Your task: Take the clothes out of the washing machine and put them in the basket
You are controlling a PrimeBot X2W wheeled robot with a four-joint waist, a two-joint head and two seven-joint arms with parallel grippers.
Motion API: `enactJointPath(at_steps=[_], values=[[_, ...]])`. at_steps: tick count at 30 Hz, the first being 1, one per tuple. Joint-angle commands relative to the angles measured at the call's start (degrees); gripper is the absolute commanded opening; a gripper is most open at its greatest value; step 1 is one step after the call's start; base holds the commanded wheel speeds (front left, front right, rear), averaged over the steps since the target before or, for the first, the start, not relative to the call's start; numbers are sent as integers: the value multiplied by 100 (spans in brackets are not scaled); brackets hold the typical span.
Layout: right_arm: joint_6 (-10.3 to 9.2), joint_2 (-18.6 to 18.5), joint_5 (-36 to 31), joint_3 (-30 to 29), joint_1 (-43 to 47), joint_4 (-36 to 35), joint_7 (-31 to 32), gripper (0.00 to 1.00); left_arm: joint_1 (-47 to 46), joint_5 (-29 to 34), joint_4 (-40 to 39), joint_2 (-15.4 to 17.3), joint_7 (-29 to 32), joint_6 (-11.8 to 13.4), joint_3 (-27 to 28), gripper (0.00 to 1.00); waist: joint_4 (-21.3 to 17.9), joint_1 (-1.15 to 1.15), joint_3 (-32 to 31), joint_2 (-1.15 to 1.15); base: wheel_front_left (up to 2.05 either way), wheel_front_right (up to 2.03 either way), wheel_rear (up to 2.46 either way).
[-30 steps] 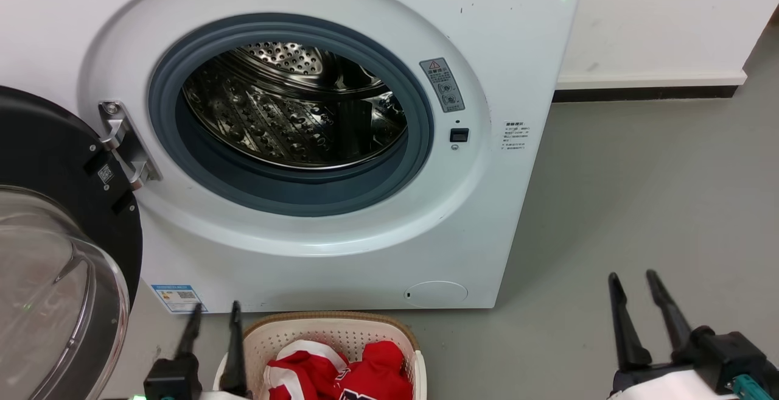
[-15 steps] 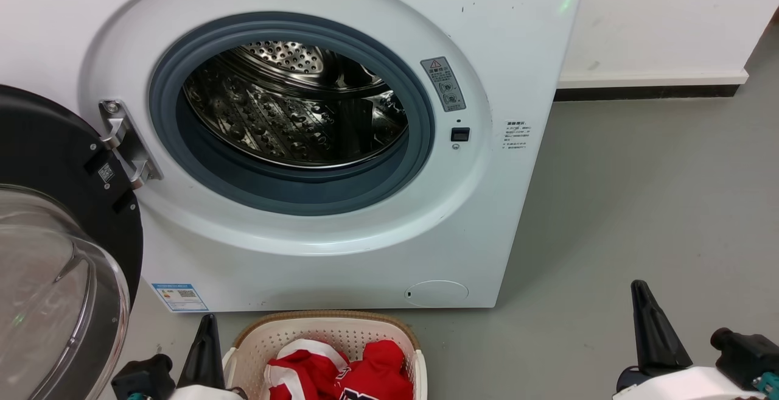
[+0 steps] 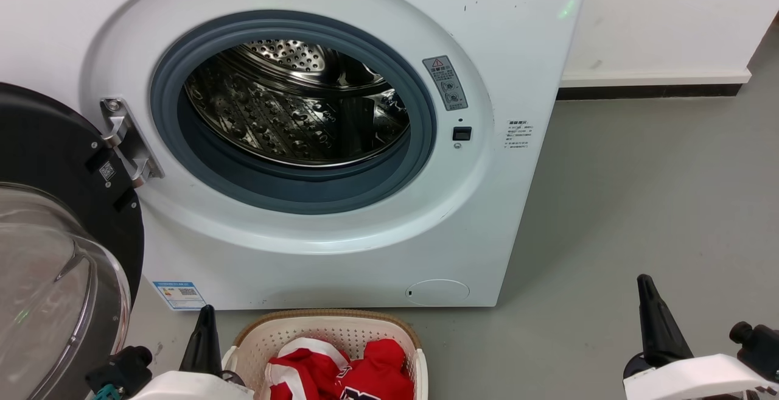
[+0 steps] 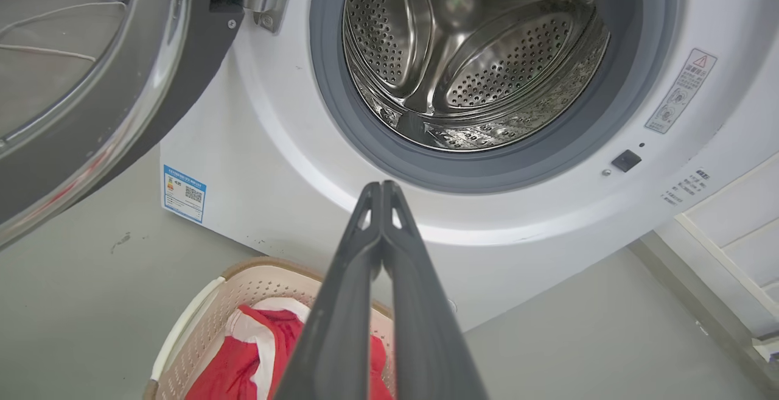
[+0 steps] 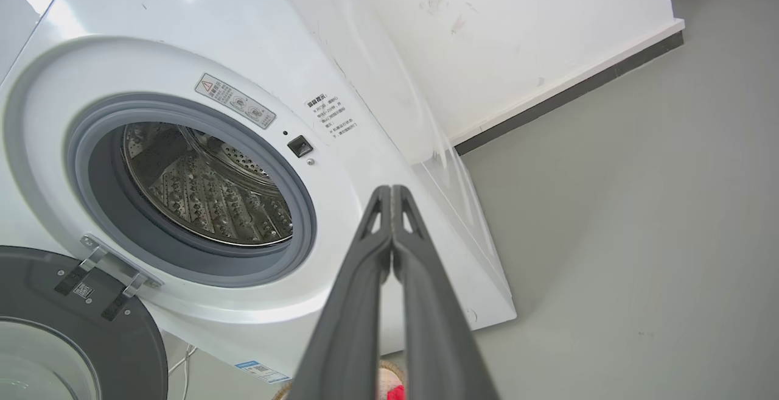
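The white washing machine (image 3: 341, 254) stands with its door swung open; its steel drum (image 3: 292, 105) holds no fabric that I can see, also in the left wrist view (image 4: 475, 65). Red clothes (image 3: 341, 372) with white bands lie in the cream basket (image 3: 328, 327) on the floor in front of it. My left gripper (image 3: 206, 315) sits just left of the basket, shut and holding nothing (image 4: 380, 187). Low at the right, over bare floor, my right gripper (image 3: 644, 284) is shut and holding nothing too (image 5: 389, 190).
The black-framed glass door (image 3: 55, 254) hangs open at the left, close to my left arm. Grey floor (image 3: 639, 193) stretches to the right of the machine, up to a white wall with a dark skirting (image 3: 651, 91).
Both grippers have closed from open. The clothes in the basket have not moved.
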Motion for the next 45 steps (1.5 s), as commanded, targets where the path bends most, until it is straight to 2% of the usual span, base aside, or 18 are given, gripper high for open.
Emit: enactJointPath(at_steps=[1, 21, 45], values=[[0, -54, 227, -8, -207, -39, 39, 0, -158, -205, -56, 8, 37, -30, 32, 0, 2, 0, 1, 0, 0, 0, 0], [-1, -91, 1898, -69, -422, 124, 407, 0, -396, -1898, 40, 5, 435, -177, 122, 0, 31, 0, 28, 0, 0, 0, 0], [-2, -97, 3480, -163, -641, 290, 801, 0, -623, -3535, 139, 2, 821, -316, 213, 0, 67, 0, 59, 0, 0, 0, 0]])
